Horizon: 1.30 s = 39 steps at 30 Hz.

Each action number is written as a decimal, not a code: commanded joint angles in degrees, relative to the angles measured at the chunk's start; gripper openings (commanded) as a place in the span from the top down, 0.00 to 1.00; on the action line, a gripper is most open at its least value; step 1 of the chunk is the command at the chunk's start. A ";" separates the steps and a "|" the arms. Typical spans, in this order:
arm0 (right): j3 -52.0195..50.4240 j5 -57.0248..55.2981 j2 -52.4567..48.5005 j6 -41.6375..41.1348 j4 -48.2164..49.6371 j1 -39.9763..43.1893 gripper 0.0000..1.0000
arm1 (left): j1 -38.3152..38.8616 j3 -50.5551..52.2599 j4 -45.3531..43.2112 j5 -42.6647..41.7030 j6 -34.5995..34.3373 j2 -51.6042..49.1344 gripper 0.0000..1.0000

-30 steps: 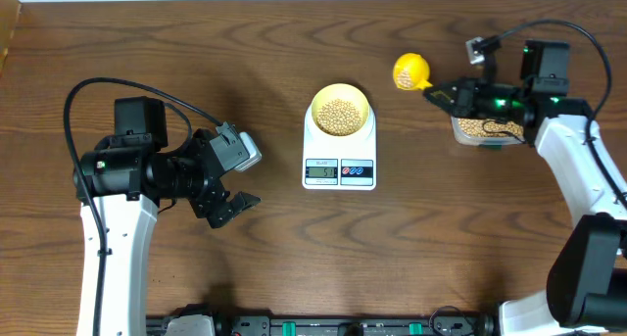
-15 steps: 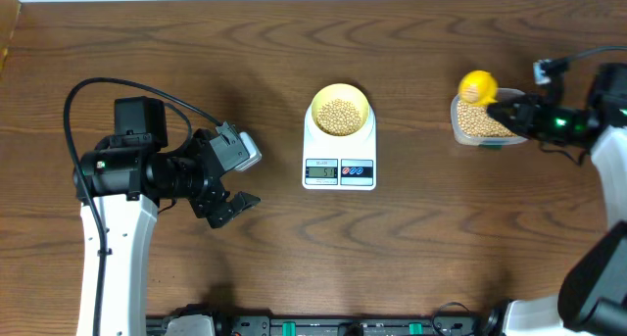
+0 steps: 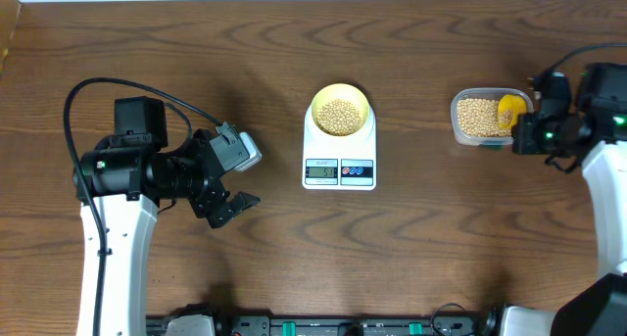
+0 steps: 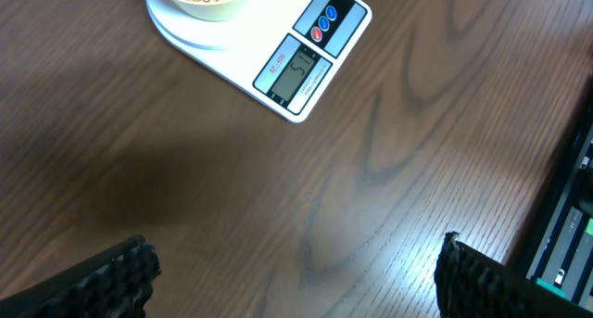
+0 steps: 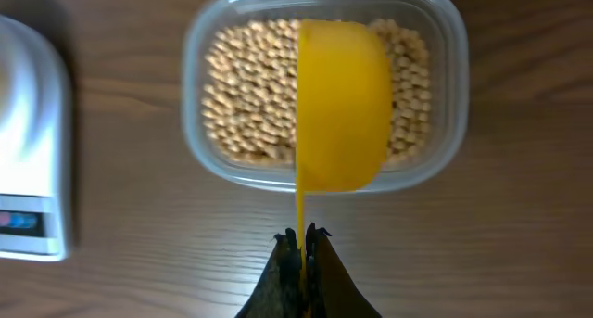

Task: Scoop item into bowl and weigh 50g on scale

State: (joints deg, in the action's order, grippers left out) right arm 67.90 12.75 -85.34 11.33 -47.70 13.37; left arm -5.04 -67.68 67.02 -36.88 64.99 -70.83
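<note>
1. The white flat rectangular scale point(image 3: 339, 152) sits pretty much in the middle of the dark brown wooden surface point(image 3: 294, 258). Its little display point(image 4: 298, 72) is on, and the digits read 51. The red and blue buttons point(image 4: 324, 26) are right beside the display.
2. The pale yellow round bowl point(image 3: 340, 87) is on the scale's platform, at the far end from the display. It's got a heap of small round tan beans point(image 3: 340, 115) inside.
3. Over on the right there's a clear rectangular plastic tub point(image 3: 457, 130) on the surface, well apart from the scale, with loads more of the same beans in it point(image 5: 246, 86).
4. A bright yellow plastic scoop point(image 5: 341, 105) is over the right half of that tub, with its cup above the beans. It's turned so you only see its smooth outside in the right wrist view. Can't tell if it's actually touching the beans.
5. The right jaws are clenched tight on the scoop's thin handle point(image 5: 300, 211), just outside the tub's rim. The right arm point(image 3: 598, 169) comes in from the right edge.
6. The left arm point(image 3: 127, 179) is off to the left of the scale. The left jaws are spread wide and released, nothing between them. In the left wrist view you just see the two black fingertips point(image 4: 111, 281) at the bottom corners, with bare wood between.
</note>
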 commanded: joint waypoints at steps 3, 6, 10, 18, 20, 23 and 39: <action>-0.15 -21.14 0.26 1.64 0.59 -5.73 0.99 | 0.13 0.50 0.15 0.31 0.96 0.20 0.02; -0.15 -27.17 0.26 1.64 1.57 -8.07 0.99 | 0.13 0.50 0.15 0.28 0.96 0.20 0.02; -0.15 -30.56 0.26 3.50 3.39 -10.12 0.99 | 0.13 0.50 0.15 0.31 0.96 0.20 0.02; -0.13 -34.01 0.26 7.08 8.79 -14.82 0.99 | 0.13 0.50 0.15 0.28 0.96 0.20 0.02; -0.13 -32.72 0.26 8.07 9.99 -16.17 0.99 | 0.13 0.50 0.15 0.31 0.96 0.20 0.02; -0.13 -21.14 0.26 8.04 12.26 -18.18 0.99 | 0.13 0.50 0.15 0.28 0.96 0.20 0.02; -0.15 15.87 -3.43 1.64 27.30 -30.01 0.99 | 0.13 0.50 0.15 0.28 0.96 0.20 0.02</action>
State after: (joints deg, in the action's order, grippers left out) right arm 67.75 25.63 -86.39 14.20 -20.47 -14.92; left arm -5.04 -67.66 67.05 -36.88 64.99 -70.83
